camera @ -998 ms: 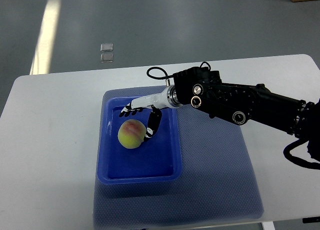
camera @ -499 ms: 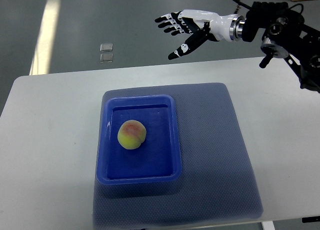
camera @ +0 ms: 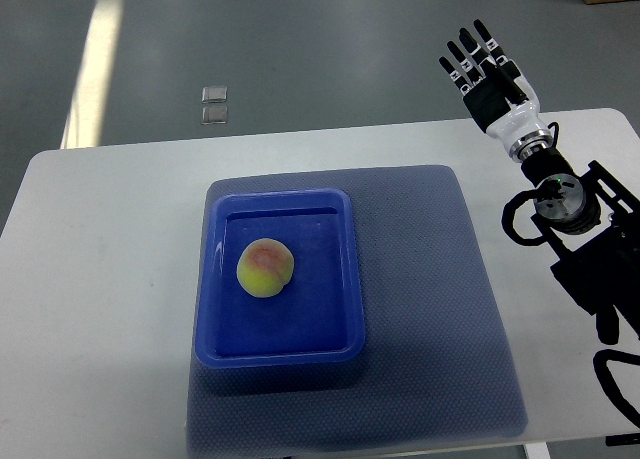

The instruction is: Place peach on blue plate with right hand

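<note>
A yellow-green peach with a red blush (camera: 265, 269) lies inside the blue rectangular plate (camera: 350, 279), left of its middle. My right hand (camera: 488, 71) is far off at the upper right, beyond the table's back edge, fingers spread and pointing up, holding nothing. Its black arm (camera: 585, 239) runs down the right edge. No left arm shows.
The plate stands on a blue-grey mat (camera: 430, 309) on a white table (camera: 100, 279). Grey floor lies beyond the table, with two small pale squares (camera: 213, 105) on it.
My right hand let go of the peach in the plate, lifted away up and to the right, and now stands upright at the far right. The peach has stayed put.
</note>
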`<state>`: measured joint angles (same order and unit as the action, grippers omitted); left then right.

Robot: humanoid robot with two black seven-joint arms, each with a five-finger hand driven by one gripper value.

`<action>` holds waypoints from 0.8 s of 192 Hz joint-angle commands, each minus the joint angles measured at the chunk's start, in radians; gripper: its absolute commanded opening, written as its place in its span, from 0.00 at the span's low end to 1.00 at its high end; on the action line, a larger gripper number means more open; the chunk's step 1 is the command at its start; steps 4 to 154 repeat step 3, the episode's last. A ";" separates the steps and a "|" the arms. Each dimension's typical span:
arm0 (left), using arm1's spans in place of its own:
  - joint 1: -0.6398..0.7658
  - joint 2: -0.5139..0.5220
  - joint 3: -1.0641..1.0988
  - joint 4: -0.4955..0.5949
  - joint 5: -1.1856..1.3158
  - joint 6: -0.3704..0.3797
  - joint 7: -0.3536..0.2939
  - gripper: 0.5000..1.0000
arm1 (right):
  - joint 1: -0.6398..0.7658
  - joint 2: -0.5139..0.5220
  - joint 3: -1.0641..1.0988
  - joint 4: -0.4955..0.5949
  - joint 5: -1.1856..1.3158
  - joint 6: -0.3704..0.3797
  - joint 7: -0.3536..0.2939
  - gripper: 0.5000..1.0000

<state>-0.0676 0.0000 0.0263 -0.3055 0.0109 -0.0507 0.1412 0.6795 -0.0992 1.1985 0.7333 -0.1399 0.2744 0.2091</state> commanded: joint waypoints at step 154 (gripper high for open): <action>-0.001 0.000 0.000 0.000 -0.002 0.000 0.000 1.00 | -0.003 0.036 0.000 -0.018 0.033 0.003 0.018 0.86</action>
